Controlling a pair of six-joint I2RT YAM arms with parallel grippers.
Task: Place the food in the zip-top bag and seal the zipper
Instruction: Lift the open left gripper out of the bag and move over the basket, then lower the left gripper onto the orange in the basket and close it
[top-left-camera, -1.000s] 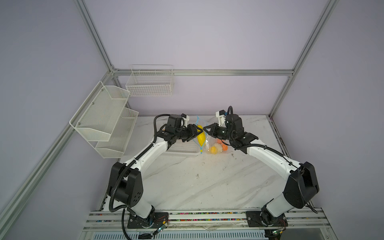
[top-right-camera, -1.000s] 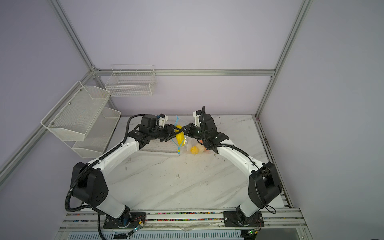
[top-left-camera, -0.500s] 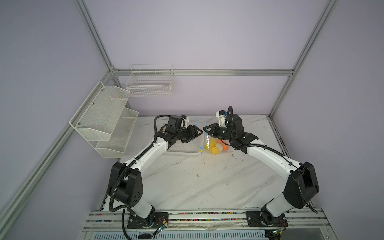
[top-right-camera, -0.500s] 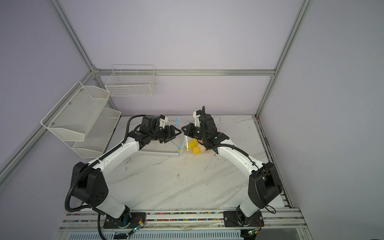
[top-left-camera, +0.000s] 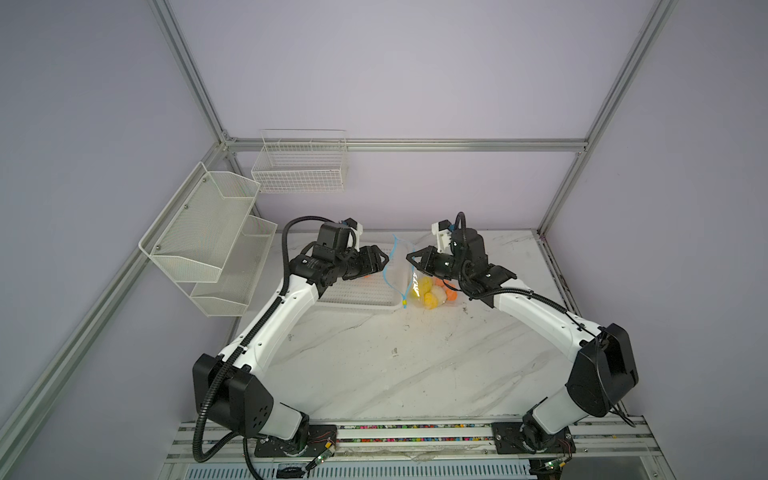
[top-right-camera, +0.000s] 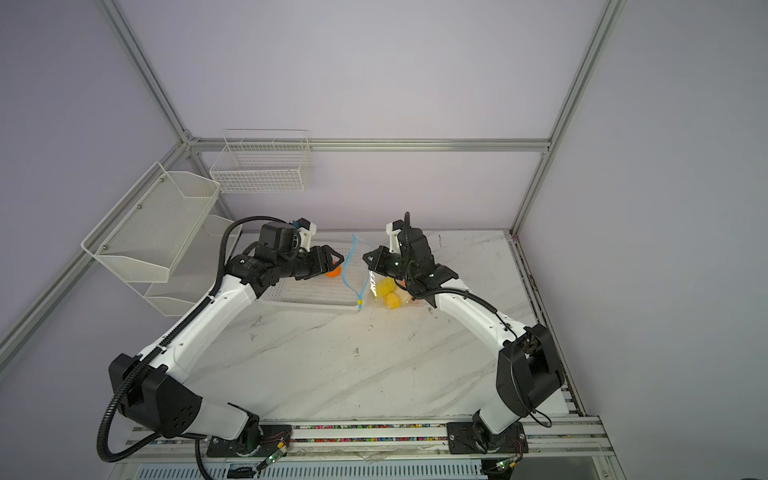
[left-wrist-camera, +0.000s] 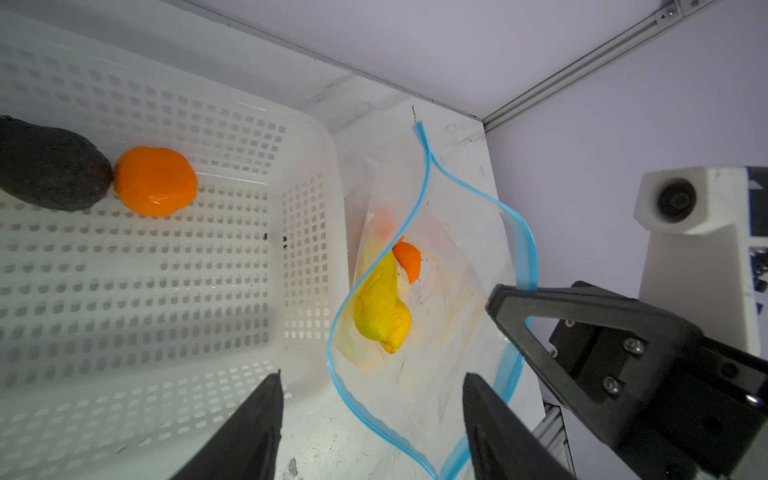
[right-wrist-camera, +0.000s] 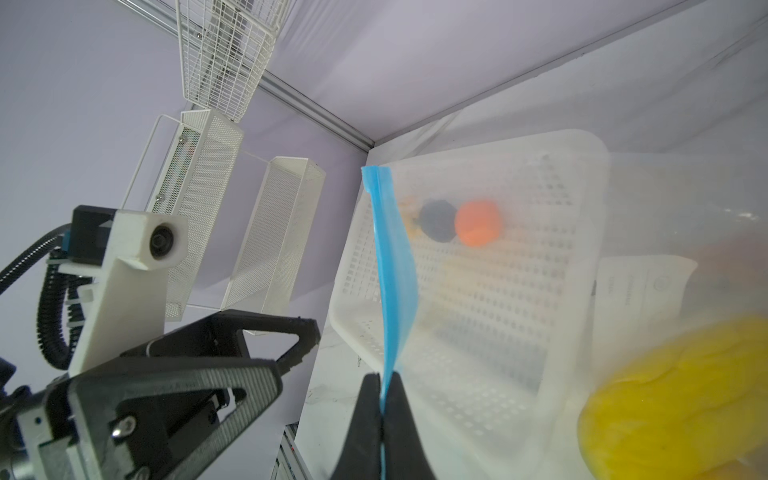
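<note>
Right gripper (right-wrist-camera: 381, 379) pinches zipper (right-wrist-camera: 395, 270); zip-top bag (left-wrist-camera: 453, 257) mouth gapes beside basket (left-wrist-camera: 309, 249) wall; left gripper (left-wrist-camera: 372, 376) spread, empty; white label (right-wrist-camera: 640, 286) illegible.

- In a top view, the clear zip-top bag (top-left-camera: 401, 270) stands at mid-frame on the marble table (top-left-camera: 395, 365), its light-blue zipper (top-left-camera: 395, 243) curving down its left side.
- Yellow, cream and orange food (top-left-camera: 424, 286) sits in its bottom.
- The right gripper (top-left-camera: 409, 257) meets the bag's upper edge from the right.
- The left gripper (top-left-camera: 384, 258) points at it from the left, just beside the strip.
- A white perforated basket (top-left-camera: 353, 297) lies left of the bag, with an orange piece (top-left-camera: 365, 277) inside.
</note>
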